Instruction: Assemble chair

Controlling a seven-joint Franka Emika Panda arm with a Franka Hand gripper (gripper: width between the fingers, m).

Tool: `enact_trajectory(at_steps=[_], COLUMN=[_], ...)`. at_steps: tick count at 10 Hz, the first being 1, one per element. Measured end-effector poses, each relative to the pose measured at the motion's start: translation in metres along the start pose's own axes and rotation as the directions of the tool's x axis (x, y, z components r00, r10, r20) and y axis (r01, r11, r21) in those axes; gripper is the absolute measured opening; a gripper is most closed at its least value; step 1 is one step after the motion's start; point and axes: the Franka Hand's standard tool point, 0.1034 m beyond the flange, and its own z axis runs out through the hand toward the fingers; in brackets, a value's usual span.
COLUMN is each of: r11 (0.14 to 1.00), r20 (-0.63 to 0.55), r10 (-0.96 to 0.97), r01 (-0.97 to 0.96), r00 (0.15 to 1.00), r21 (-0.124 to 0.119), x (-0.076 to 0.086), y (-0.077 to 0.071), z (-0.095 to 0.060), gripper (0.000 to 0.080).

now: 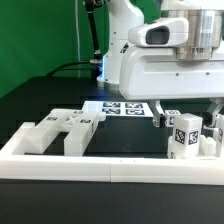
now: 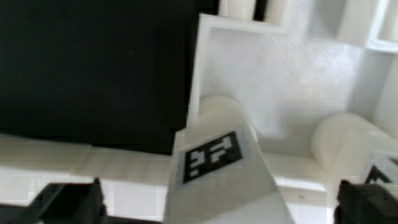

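Note:
The chair parts are chunky white blocks with black-and-white tags. An upright tagged piece [image 1: 185, 137] stands at the exterior view's right, with another white piece [image 1: 210, 140] beside it. My gripper [image 1: 186, 120] hangs just above and astride the upright piece. In the wrist view this piece [image 2: 221, 160] rises between my dark fingertips [image 2: 68, 203], with a gap on each side, so the gripper [image 2: 222, 205] is open and holds nothing. A rounded white part [image 2: 347, 150] lies beside the piece. Several more chair blocks [image 1: 62, 130] lie at the exterior view's left.
The long low white border rail [image 1: 110, 168] runs along the front. The marker board [image 1: 120, 106] lies flat behind the parts, on the black table [image 1: 40, 105]. The arm's white body [image 1: 170, 60] fills the upper right.

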Motion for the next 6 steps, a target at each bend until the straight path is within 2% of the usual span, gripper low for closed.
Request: enact_trajectory(at_steps=[1, 2, 3, 4, 5, 6], r11=[0.999, 1.000, 1.000, 1.000, 1.000, 0.999], r20=[0.000, 0.000, 0.000, 0.001, 0.001, 0.000], r10=[-0.036, -0.024, -0.016, 0.000, 0.000, 0.040], r01=[0.036, 0.024, 0.016, 0.000, 0.000, -0.040], r00=[0.999, 1.000, 1.000, 1.000, 1.000, 0.999], r21=[0.000, 0.000, 0.000, 0.000, 0.000, 0.002], x=[0.0000, -0.0003, -0.0003, -0.0004, -0.0005, -0.0005], y=[0.0001, 0.0001, 0.0001, 0.0001, 0.0003, -0.0001], z=[0.0000, 0.0002, 0.0002, 0.0003, 0.0004, 0.0005], gripper=[0.0649, 0.0530, 0.0530, 0.0345, 0.0289, 0.0289])
